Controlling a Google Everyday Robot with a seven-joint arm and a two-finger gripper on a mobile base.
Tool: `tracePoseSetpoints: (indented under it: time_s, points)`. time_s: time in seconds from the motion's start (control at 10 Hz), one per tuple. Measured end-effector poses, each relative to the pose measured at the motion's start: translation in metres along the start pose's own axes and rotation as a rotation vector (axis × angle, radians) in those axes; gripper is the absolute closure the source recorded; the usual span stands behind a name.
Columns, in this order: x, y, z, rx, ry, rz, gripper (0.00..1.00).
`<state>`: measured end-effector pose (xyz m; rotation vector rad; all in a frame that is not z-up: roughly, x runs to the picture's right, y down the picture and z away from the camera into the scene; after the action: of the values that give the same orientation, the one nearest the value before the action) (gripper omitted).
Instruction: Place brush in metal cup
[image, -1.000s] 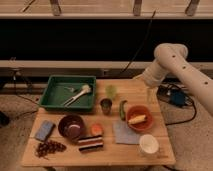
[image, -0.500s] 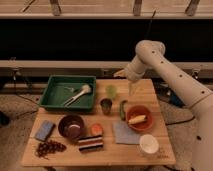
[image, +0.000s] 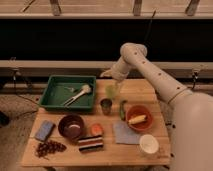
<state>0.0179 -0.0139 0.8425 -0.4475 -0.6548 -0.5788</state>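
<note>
Brush (image: 76, 96) lies slanted inside the green tray (image: 46, 96) on the table's far left. Just right of the tray stands the metal cup (image: 106, 106). Farther back, the gripper (image: 106, 74) hangs near the tray's far right corner; it is open.

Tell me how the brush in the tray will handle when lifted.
The brush looks slim and straight, so probably stiff and light. Its rounded head may tip it if held far back. The tool hangs near the tray's far corner.
</note>
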Motion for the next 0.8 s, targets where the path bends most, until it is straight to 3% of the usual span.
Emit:
tracePoseSetpoints:
  time_s: [0.4, 0.8]
  points:
    - [-0.032, -0.048, 0.038, 0.030, -0.016, -0.082, 0.20]
    - [-0.046, -0.074, 0.054, 0.047, -0.013, -0.118, 0.20]
